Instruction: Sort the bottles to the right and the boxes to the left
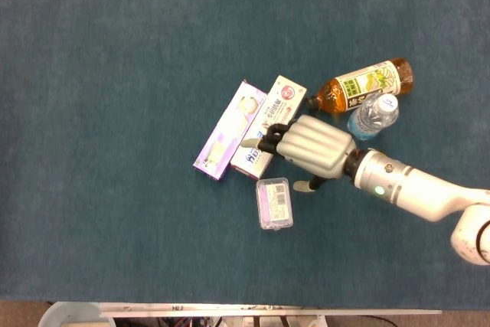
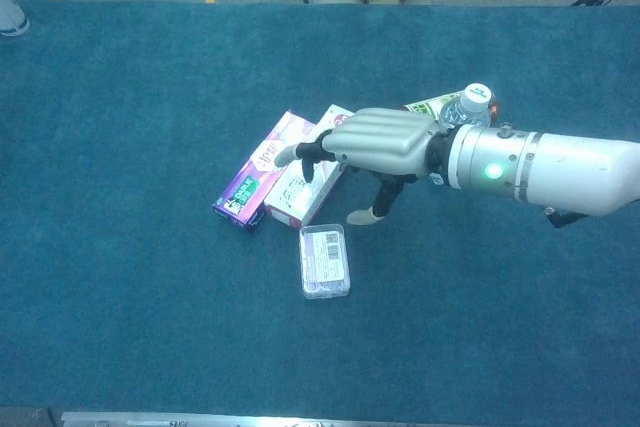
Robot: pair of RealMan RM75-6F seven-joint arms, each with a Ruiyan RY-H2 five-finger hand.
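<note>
Cluster mid-table, open cloth all round

Right hand (image 1: 310, 147) hovers over white box (image 1: 266, 139), purple box (image 1: 230, 129) touching beside; small clear box (image 1: 275, 203) just below; tea bottle (image 1: 361, 86) and water bottle (image 1: 374, 116) crowd the arm's far side.
</note>
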